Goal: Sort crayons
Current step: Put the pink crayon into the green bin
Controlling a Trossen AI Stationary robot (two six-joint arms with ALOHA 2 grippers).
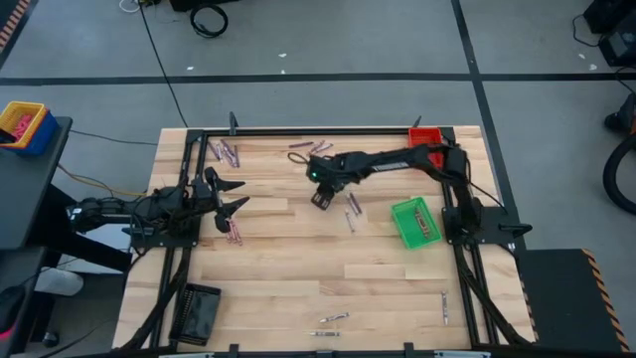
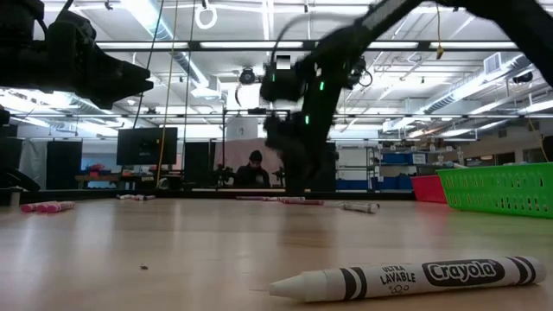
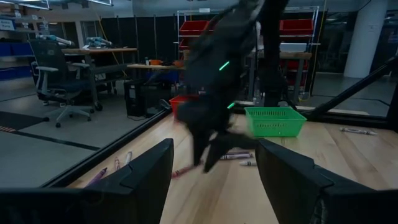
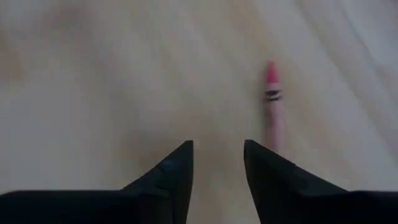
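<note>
Reaching across the wooden table (image 1: 298,268) from its right side, the right arm holds its gripper (image 1: 321,198) low over the middle of the boards, fingers parted with nothing between them; its wrist view shows bare wood in the gap and a pink crayon (image 4: 272,106) lying just beyond and to one side of the fingertips. Two more purplish crayons (image 1: 351,211) lie just beside that gripper in the overhead view. The left gripper (image 1: 231,197) waits near the table's left edge, jaws spread wide and empty, with a small cluster of crayons (image 1: 235,232) close by it. Other crayons are scattered about: a group near the far edge (image 1: 228,152), another bunch further along it (image 1: 313,149), and a few near the front edge (image 1: 333,318), including a white Crayola crayon (image 2: 406,278) close to the low camera. A green tray (image 1: 415,222) sits at the right, a red tray (image 1: 425,136) in the far right corner, a black tray (image 1: 196,313) at the front left.
</note>
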